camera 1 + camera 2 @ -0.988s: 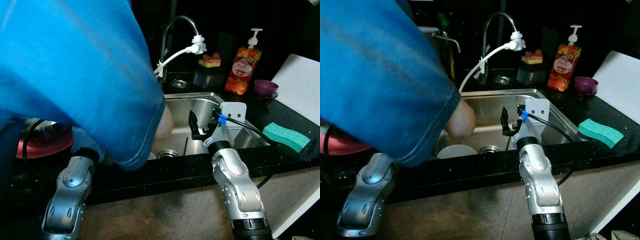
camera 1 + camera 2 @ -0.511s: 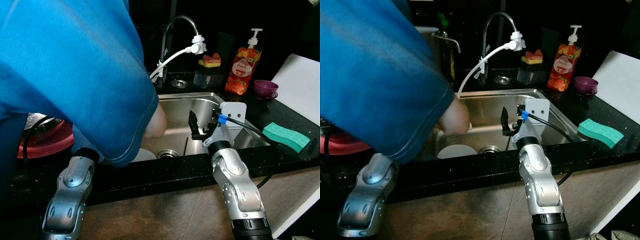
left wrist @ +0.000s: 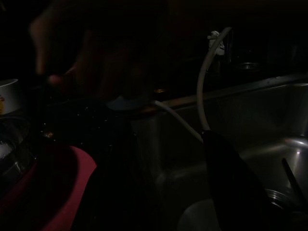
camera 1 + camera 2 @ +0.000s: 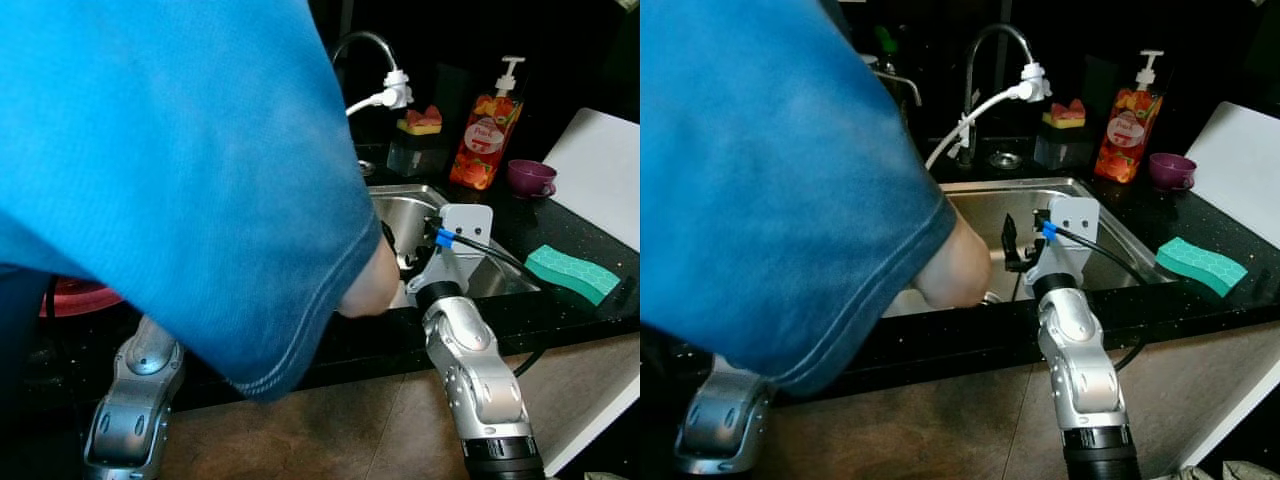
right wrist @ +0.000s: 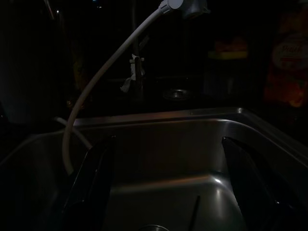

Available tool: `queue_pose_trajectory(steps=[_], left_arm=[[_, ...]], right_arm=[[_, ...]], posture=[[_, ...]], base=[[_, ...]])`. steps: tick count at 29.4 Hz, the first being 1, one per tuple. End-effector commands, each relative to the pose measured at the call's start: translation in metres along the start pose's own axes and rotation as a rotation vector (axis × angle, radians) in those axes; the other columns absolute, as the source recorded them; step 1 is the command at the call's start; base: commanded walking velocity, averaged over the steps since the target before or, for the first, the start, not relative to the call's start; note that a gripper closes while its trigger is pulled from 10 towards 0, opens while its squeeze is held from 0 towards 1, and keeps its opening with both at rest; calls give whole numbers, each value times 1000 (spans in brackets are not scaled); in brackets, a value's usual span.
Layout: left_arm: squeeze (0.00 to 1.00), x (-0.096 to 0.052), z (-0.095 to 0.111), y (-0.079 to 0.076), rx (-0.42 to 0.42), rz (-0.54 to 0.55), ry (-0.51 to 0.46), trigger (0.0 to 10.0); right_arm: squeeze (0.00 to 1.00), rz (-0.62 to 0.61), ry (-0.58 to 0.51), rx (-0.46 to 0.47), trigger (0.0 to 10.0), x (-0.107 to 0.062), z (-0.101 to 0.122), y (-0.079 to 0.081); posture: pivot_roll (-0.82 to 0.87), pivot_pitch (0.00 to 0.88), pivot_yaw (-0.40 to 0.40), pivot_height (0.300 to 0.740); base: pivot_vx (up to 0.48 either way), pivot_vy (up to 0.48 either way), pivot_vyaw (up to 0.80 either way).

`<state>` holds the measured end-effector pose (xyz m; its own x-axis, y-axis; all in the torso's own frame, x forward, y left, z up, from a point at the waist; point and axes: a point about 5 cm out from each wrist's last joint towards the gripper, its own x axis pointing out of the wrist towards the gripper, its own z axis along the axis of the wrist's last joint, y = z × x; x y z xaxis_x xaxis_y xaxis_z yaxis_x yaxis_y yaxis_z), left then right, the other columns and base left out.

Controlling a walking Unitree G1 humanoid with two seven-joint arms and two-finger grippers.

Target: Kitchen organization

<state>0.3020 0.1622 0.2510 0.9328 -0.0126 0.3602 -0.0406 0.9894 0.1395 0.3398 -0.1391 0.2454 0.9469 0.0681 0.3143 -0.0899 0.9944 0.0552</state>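
Two spread fingers of right pincer above sink.

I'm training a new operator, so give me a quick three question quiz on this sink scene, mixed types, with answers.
1. True or false: the right gripper is open over the sink.
2. The green sponge lies on: A the counter, B the sink floor, C a plate?
3. Fill in: the person's sleeve is ____.

Key: 1 true. 2 A. 3 blue.
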Motion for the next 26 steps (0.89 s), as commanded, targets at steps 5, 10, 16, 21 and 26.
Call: queue_pose_trajectory(steps=[5,10,16,21,26], left_arm=[[0,0,-1,-1,3,-4,3,10000],[0,1,-1,0,2,-5,2,10000],[0,1,-1,-1,0,-5,0,10000],[0,2,0,-1,0,-4,0,10000],[0,2,-1,-1,-1,-3,-1,10000]], right_arm=[[0,-3,-12,3,10000,0,3,0],[0,-5,-11,5,10000,0,2,0],[0,-6,-11,5,10000,0,2,0],[0,-6,-11,5,10000,1,2,0],[0,-5,-10,3,10000,1,2,-1]], posture=[[71,69,-49,740],[72,67,-46,740],[72,67,-46,740],[71,65,-47,740],[68,62,-48,740]], base=[[0,0,0],[0,0,0],[0,0,0],[0,0,0],[0,0,0]])
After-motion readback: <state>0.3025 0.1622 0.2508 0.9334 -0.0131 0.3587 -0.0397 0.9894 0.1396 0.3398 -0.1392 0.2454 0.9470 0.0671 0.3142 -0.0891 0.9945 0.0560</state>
